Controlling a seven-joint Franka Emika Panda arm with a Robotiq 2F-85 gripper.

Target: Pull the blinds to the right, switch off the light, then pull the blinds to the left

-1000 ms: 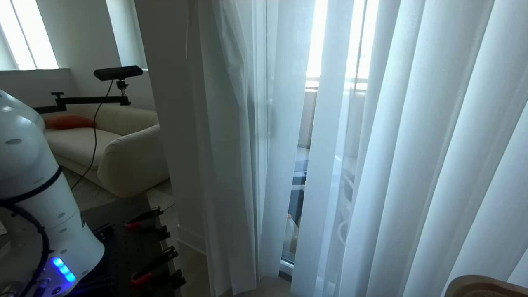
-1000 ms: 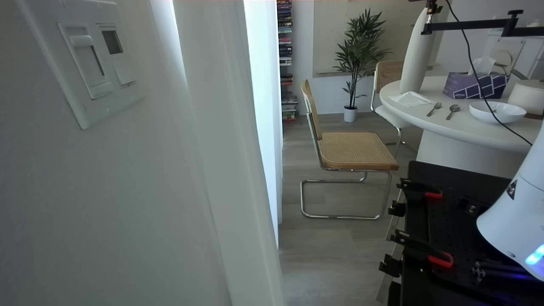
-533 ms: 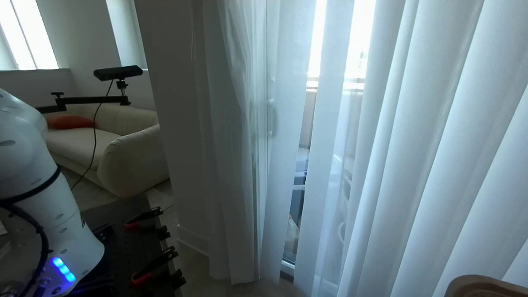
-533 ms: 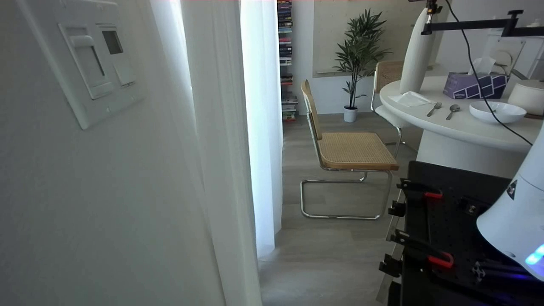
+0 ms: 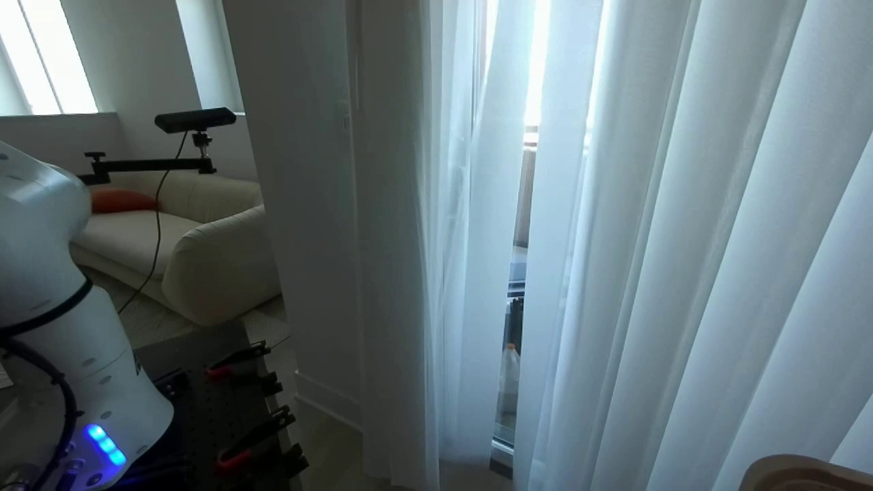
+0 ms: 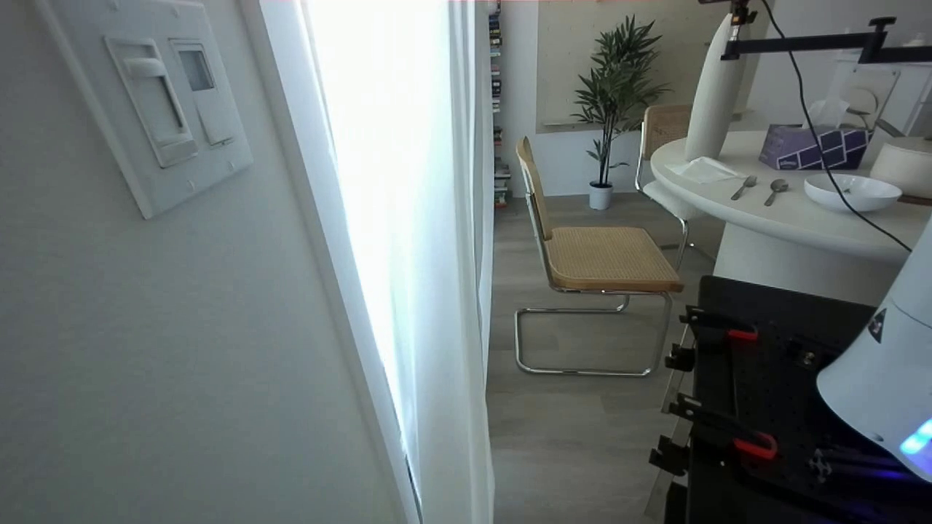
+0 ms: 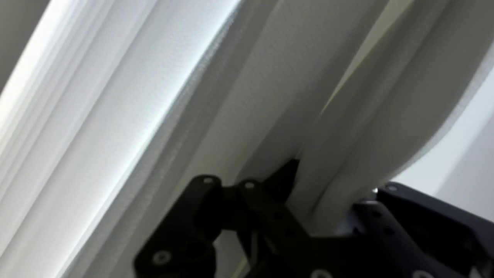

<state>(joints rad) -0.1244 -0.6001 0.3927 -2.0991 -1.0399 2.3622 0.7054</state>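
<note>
In both exterior views, the floor-length curtain of sheer white pleated fabric (image 5: pixel 689 273) is hanging in tall folds, and daylight is glowing through it. In the wrist view, the black two-fingered gripper (image 7: pixel 324 204) is clamping a bunched fold of this curtain (the cloth is partly hiding the fingertips). In an exterior view, a white rectangular two-switch wall plate (image 6: pixel 171 109) is sitting on the pale wall (image 6: pixel 196 349), near the curtain but apart from it. The white jointed robot arm (image 5: pixel 48 239) is standing on a black perforated platform (image 6: pixel 775 306), while a rounded cream sofa (image 5: pixel 222 269) is showing in the background with an orange-red cushion (image 5: pixel 123 200).
</note>
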